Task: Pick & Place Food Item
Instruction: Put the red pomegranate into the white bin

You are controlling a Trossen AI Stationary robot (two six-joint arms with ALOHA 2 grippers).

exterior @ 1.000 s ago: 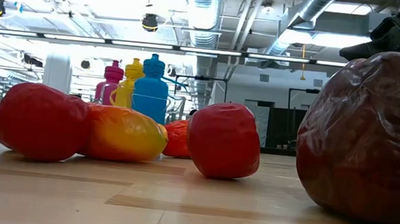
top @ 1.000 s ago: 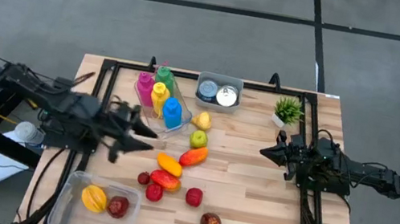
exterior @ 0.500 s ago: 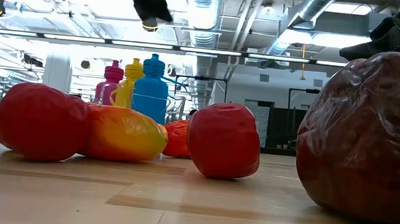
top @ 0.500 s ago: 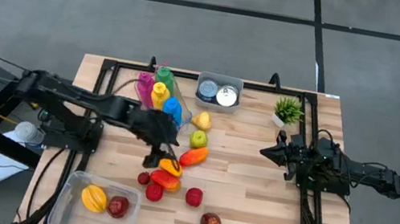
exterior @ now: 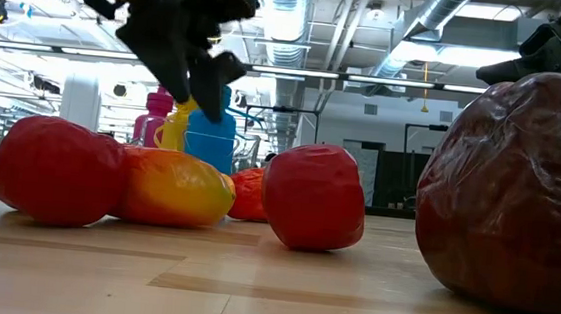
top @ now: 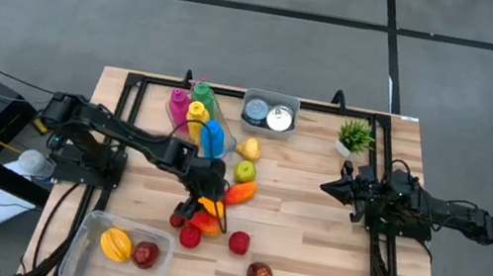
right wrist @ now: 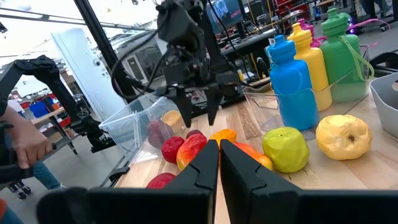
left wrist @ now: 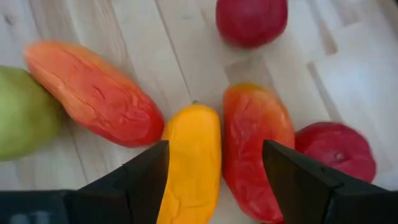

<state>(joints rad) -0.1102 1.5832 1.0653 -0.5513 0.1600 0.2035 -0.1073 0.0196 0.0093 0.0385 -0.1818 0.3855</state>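
Observation:
Several toy fruits lie in a cluster mid-table. My left gripper [top: 202, 201] is open and hovers over them, pointing down. In the left wrist view its fingers [left wrist: 146, 180] stand on either side of a yellow-orange fruit [left wrist: 189, 162] and a red-orange mango-like fruit [left wrist: 258, 146], which lie side by side on the wood. The low view shows the left gripper [exterior: 194, 80] still above the yellow-orange fruit [exterior: 173, 189], touching nothing. My right gripper [top: 327, 186] is shut [right wrist: 217, 158] and waits at the table's right side.
A long orange-red fruit [left wrist: 93, 93], a green one [left wrist: 18, 115] and red ones [left wrist: 252, 18] [left wrist: 336, 149] crowd the cluster. A clear tub [top: 90, 232] at the near left holds two fruits. Coloured bottles [top: 198, 118], a bin with cans [top: 269, 114] and a small plant [top: 355, 134] stand along the far edge.
My left arm has swung from the table's left side toward the middle, reaching out over the fruit cluster, and has come down until its gripper hangs just above the yellow-orange fruit. The fruits and my right arm have kept still.

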